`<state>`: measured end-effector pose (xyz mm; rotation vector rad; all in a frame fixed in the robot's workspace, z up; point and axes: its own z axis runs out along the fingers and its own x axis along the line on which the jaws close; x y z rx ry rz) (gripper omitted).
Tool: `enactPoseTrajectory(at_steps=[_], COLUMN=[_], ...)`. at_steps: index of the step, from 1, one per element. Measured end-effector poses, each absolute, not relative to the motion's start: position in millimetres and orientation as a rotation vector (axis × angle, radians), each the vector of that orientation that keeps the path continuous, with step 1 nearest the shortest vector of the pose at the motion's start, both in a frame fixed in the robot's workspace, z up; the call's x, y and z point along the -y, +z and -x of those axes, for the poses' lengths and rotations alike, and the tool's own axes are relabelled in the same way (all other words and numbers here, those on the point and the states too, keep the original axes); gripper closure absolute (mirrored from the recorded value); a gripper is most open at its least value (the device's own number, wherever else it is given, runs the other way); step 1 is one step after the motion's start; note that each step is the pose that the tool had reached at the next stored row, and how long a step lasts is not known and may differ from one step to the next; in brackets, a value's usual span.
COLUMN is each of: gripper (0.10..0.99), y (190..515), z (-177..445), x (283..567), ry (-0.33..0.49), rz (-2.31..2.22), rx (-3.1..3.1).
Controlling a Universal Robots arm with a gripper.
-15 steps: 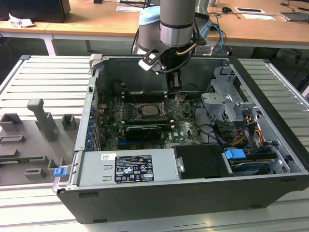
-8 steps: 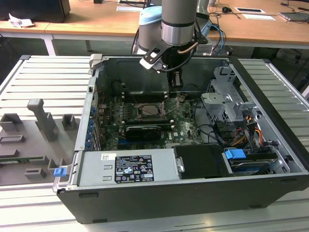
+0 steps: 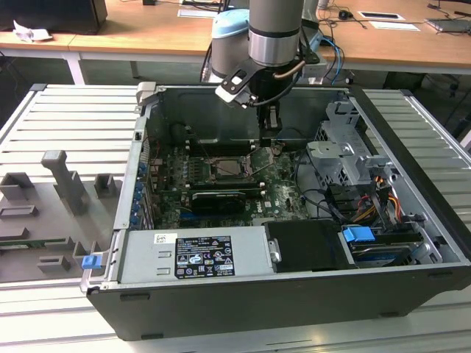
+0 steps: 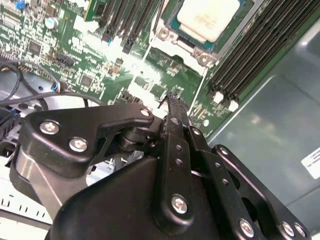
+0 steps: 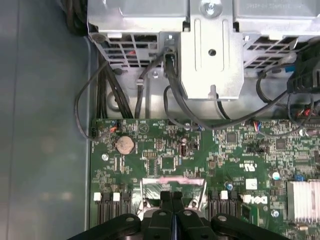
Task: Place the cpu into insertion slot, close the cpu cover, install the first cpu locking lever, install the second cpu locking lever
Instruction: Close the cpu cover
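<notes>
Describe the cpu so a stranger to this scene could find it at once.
Look inside the open dark grey computer case at the green circuit board. Between its rows of long narrow black memory slots lies the small square cpu; its pale silvery-beige metal top stands out against those dark strips.

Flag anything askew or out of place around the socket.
Nothing looks damaged or spilled. The cpu lies flat in the slot; only the cover stands tilted up by the gripper, not yet closed.
</notes>
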<state>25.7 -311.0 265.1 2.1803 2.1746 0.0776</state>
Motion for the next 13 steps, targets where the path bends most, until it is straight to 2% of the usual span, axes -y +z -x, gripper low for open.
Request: enactPoseTrajectory(at_steps=[13], gripper=[0.98], y=[263], z=[-40], x=[311], ry=[0.078], rz=[-2.18], rx=[-2.175])
